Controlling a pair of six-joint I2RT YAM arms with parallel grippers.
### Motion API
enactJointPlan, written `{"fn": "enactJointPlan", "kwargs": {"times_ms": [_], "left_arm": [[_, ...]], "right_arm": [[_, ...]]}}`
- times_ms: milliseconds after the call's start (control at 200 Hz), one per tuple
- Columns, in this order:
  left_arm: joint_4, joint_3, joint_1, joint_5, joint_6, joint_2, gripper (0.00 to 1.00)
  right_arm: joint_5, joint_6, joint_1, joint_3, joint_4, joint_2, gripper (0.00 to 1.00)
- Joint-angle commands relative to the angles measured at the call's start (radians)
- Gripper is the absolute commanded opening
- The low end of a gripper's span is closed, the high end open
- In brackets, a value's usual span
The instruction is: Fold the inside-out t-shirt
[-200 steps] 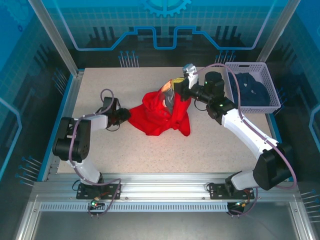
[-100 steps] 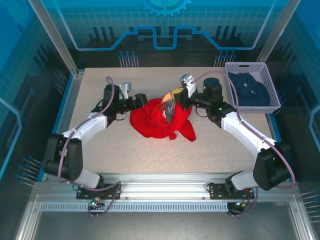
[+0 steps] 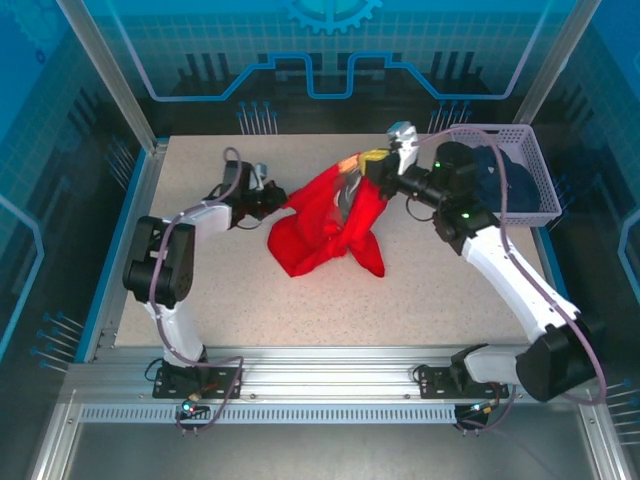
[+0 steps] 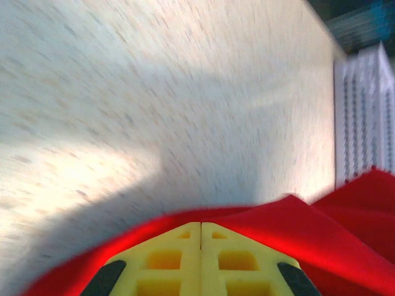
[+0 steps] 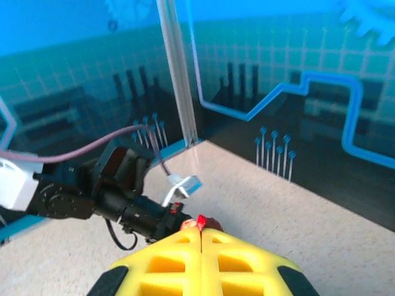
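Stretched across the middle of the table (image 3: 250,300) between two pinches, rumpled and nowhere near a neat fold: the t-shirt (image 3: 325,235), red. Clamped at its left edge by the left claw (image 3: 272,200), shut on a ridge of red cloth bunched round the yellow fingertips (image 4: 176,250) in the wrist view. Clamped at its upper right corner by the right claw (image 3: 372,168), likewise shut on the t-shirt, with a scrap of red caught at the very tips and a tan patch of print just beside. Pulled apart like this, most likely, to draw the cloth taut and open it out before any turning or folding. Seemingly lifted at the right end and low at the left, hence the slanting drape and the loose lower part trailing on the table toward the near side. Parked well apart at the far right: a white basket (image 3: 547,214) holding a dark blue garment (image 3: 508,178), no part of this job
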Motion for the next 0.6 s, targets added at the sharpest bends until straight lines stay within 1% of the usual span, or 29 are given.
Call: {"fn": "enactJointPlan", "kwargs": {"times_ms": [0, 100, 160, 250, 325, 415, 490, 595], "left_arm": [[0.086, -0.124, 0.073, -0.125, -0.100, -0.080, 0.00], [0.202, -0.255, 0.099, -0.166, -0.132, -0.128, 0.00], [0.258, -0.306, 0.105, -0.166, -0.129, -0.138, 0.05], [0.283, -0.328, 0.104, -0.120, -0.103, -0.134, 0.06], [0.301, -0.331, 0.097, -0.052, -0.087, -0.125, 0.03], [0.316, -0.339, 0.088, 0.001, -0.085, -0.133, 0.00], [0.313, -0.345, 0.078, 0.018, -0.076, -0.152, 0.00], [0.298, -0.350, 0.061, 0.021, -0.060, -0.176, 0.00]], "right_arm": [[0.025, 0.064, -0.032, 0.024, 0.047, -0.099, 0.00], [0.025, 0.052, -0.032, -0.062, 0.021, -0.130, 0.00], [0.023, 0.038, -0.032, -0.123, -0.008, -0.137, 0.00], [0.020, 0.040, -0.017, -0.190, -0.067, -0.121, 0.00], [0.064, 0.029, 0.035, -0.213, -0.127, -0.082, 0.00], [0.145, 0.012, 0.135, -0.202, -0.172, -0.013, 0.00], [0.214, 0.025, 0.209, -0.156, -0.194, 0.079, 0.16], [0.263, 0.065, 0.281, -0.049, -0.191, 0.246, 0.37]]}}
